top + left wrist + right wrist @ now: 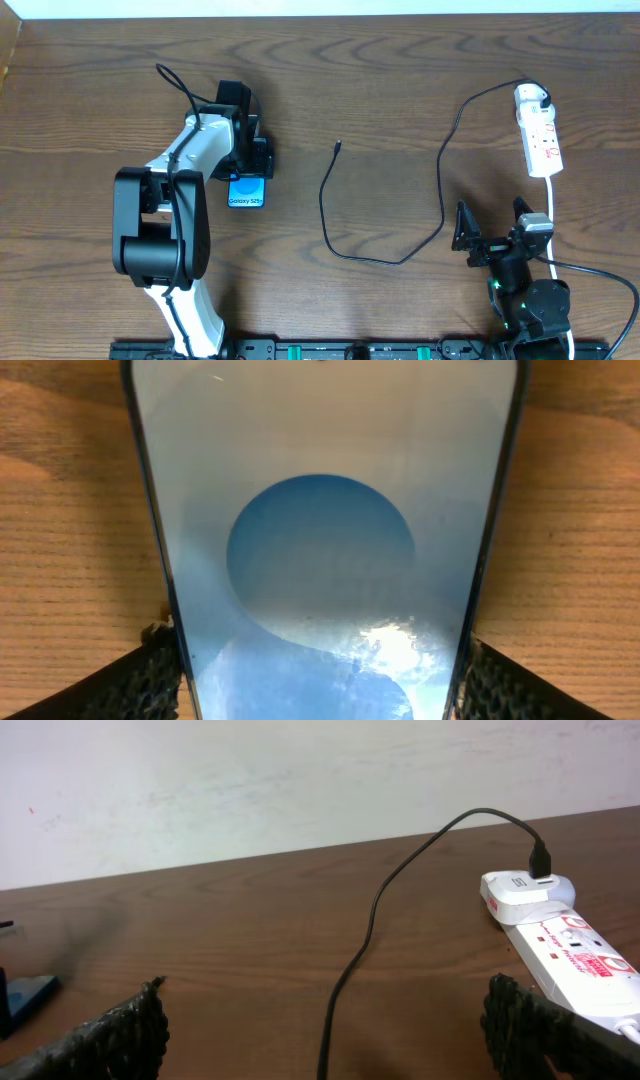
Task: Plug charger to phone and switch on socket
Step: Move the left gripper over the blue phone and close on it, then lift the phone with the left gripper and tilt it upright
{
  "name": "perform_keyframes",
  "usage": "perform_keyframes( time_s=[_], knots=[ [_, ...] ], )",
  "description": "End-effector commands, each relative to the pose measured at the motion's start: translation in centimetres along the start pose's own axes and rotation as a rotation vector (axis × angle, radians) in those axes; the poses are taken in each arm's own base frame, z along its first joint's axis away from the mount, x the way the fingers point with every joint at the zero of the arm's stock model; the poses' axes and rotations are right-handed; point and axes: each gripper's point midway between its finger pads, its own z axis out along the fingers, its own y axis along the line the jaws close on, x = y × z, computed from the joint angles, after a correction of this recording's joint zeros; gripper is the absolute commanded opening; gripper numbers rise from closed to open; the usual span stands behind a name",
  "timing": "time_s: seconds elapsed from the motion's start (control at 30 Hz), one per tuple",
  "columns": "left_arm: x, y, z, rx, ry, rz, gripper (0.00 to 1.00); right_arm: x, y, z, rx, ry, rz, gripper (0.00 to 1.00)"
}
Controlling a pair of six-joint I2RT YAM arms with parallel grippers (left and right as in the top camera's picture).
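Observation:
The phone point(247, 192) lies on the wooden table with its blue screen up, its far half hidden under my left gripper point(246, 165). In the left wrist view the phone point(320, 540) fills the frame, and both fingers of the left gripper point(320, 680) sit just beside its side edges. The charger's black cable point(443, 205) loops across the table, and its plug tip point(339, 146) lies free, right of the phone. Its white adapter point(531, 97) sits in the socket point(543, 140) at the far right. My right gripper point(492, 232) is open and empty above the cable point(370, 930), near the socket point(575, 950).
The socket's white cord point(553, 215) runs toward the front edge beside the right arm. The left arm's body point(165, 225) stands front left. A pale wall point(300, 780) rises behind the table's far edge.

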Motion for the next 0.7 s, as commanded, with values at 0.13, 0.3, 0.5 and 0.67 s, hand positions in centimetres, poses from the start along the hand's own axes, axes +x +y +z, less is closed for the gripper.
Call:
perform_keyframes(
  time_s=[0.13, 0.3, 0.5, 0.67],
  knots=[
    [1.2, -0.2, 0.9, 0.018, 0.045, 0.000, 0.73, 0.0, 0.0, 0.0, -0.001, -0.001, 0.010, 0.99],
    [0.2, -0.3, -0.9, 0.020, 0.007, 0.001, 0.72, 0.0, 0.0, 0.0, -0.001, -0.001, 0.010, 0.99],
    [-0.5, -0.4, -3.1, 0.025, -0.056, -0.003, 0.72, 0.0, 0.0, 0.0, -0.001, -0.001, 0.010, 0.99],
    [-0.8, -0.4, -4.7, 0.028, -0.092, -0.024, 0.72, 0.0, 0.0, 0.0, -0.001, -0.001, 0.010, 0.99]
  ],
)
